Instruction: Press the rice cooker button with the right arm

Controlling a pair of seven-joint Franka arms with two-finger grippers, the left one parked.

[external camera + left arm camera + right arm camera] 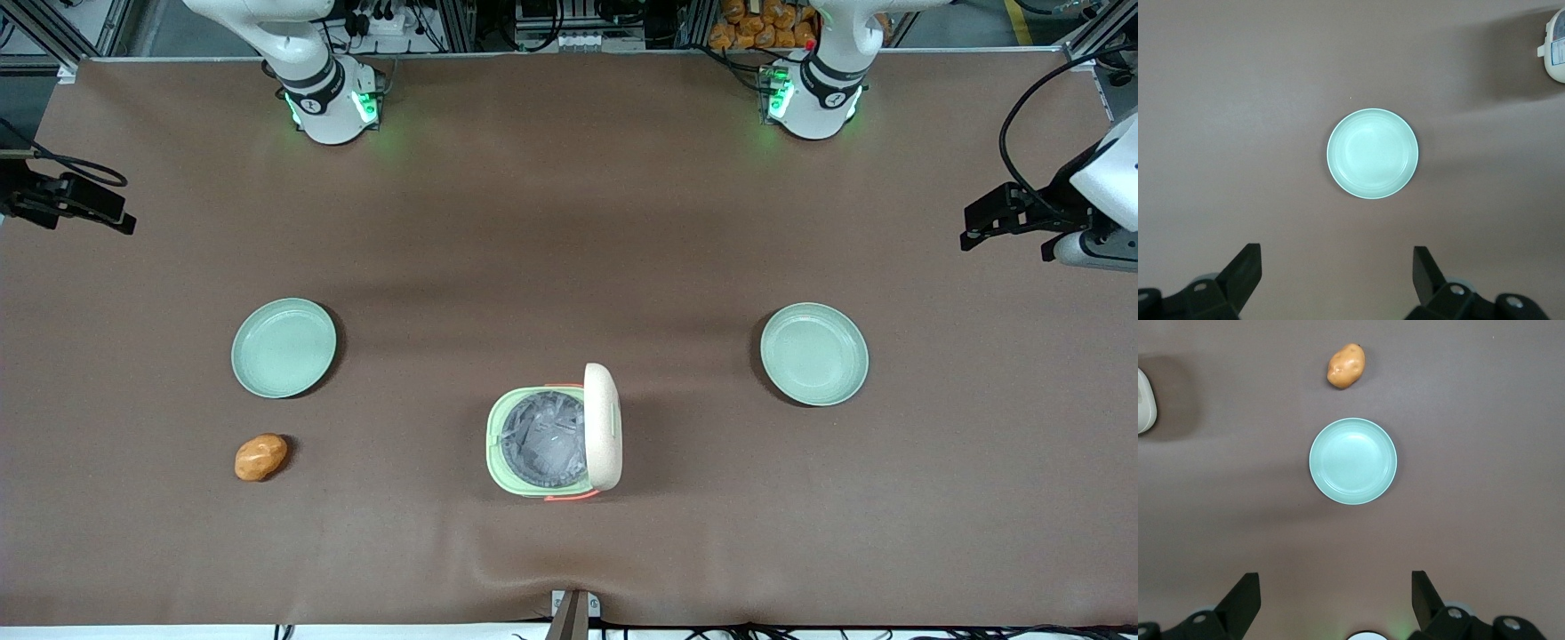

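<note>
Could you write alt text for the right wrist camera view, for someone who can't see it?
The gripper hovers open above a mint-green plate on a brown table, an orange-brown potato beside the plate. The rice cooker's edge just shows.

Two mint plates well apart on brown table; potato near one

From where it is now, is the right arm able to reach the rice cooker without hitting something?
Probably yes. The open gripper hangs high above a mint-green plate, with a potato nearby. Bare table separates these from the rice cooker, whose lid stands open. I cannot see the button.
</note>
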